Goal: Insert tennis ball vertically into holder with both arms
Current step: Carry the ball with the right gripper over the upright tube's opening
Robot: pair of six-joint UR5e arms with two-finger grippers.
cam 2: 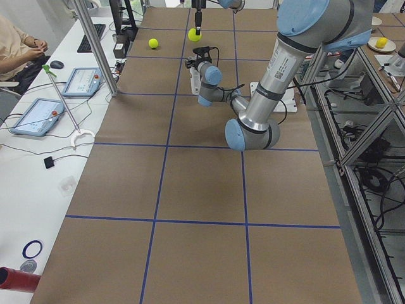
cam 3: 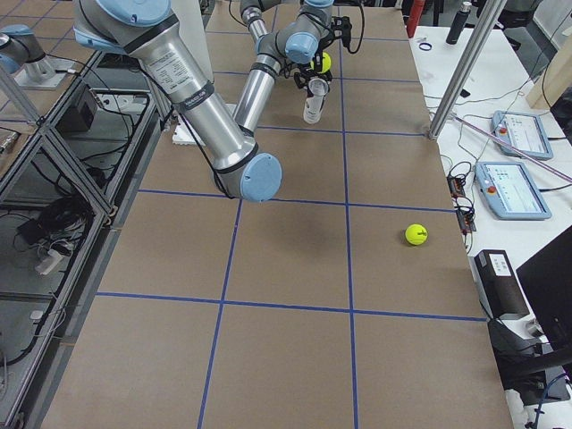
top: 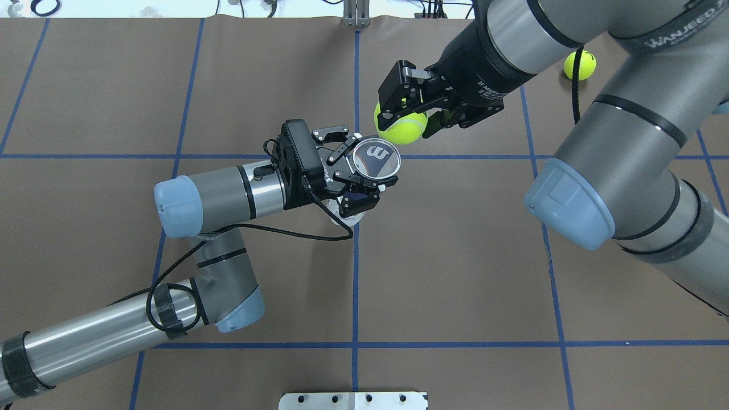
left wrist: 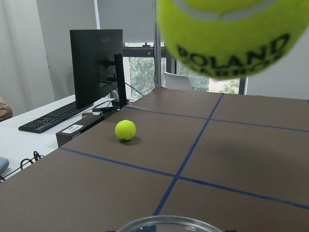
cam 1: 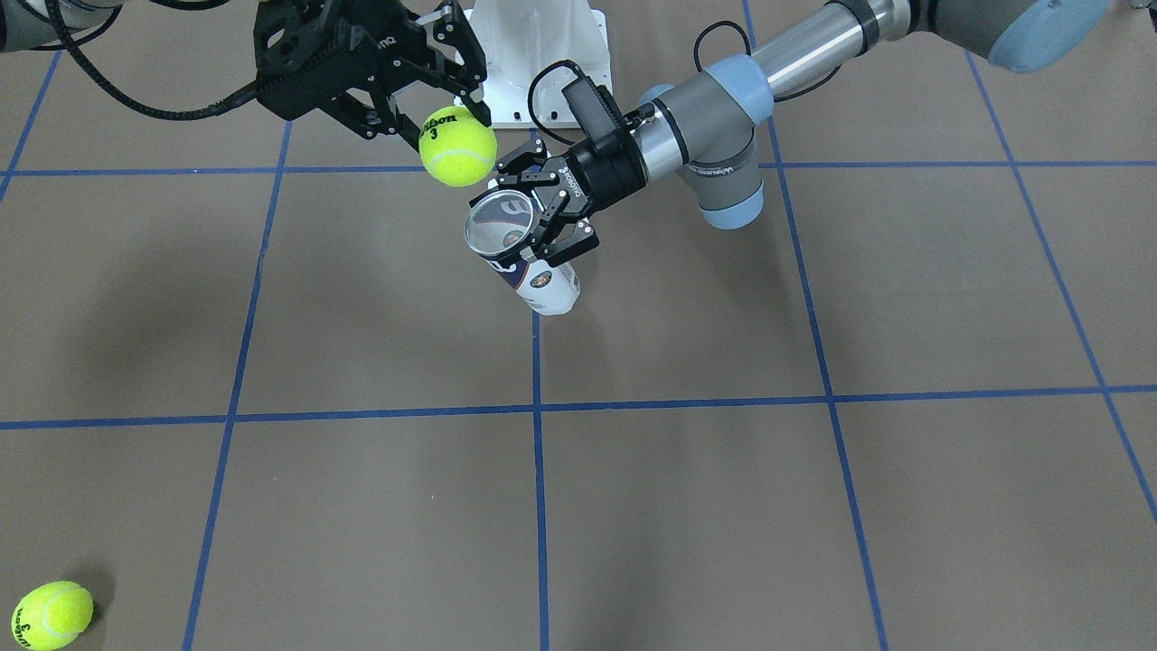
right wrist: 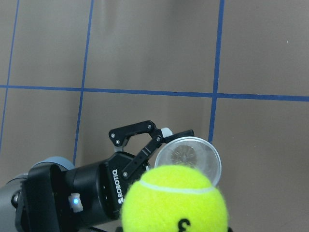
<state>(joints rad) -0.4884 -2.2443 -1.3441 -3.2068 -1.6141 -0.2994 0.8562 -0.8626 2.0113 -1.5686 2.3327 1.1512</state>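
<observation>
My left gripper (top: pixel 364 171) is shut on the holder (top: pixel 376 159), a clear can with a navy-and-white label, held upright with its open mouth up; it also shows in the front view (cam 1: pixel 500 224) and the right wrist view (right wrist: pixel 189 155). My right gripper (top: pixel 405 117) is shut on a yellow tennis ball (top: pixel 400 126), held above and just beyond the can's mouth, slightly off to one side. The ball also shows in the front view (cam 1: pixel 457 146), the left wrist view (left wrist: pixel 231 34) and the right wrist view (right wrist: pixel 175 199).
A second tennis ball (top: pixel 580 64) lies on the brown table toward the far right; it also shows in the front view (cam 1: pixel 51 615) and the left wrist view (left wrist: pixel 125 130). The white pedestal base (cam 1: pixel 540 63) stands at the robot's edge of the table. Operators' desks border the far edge.
</observation>
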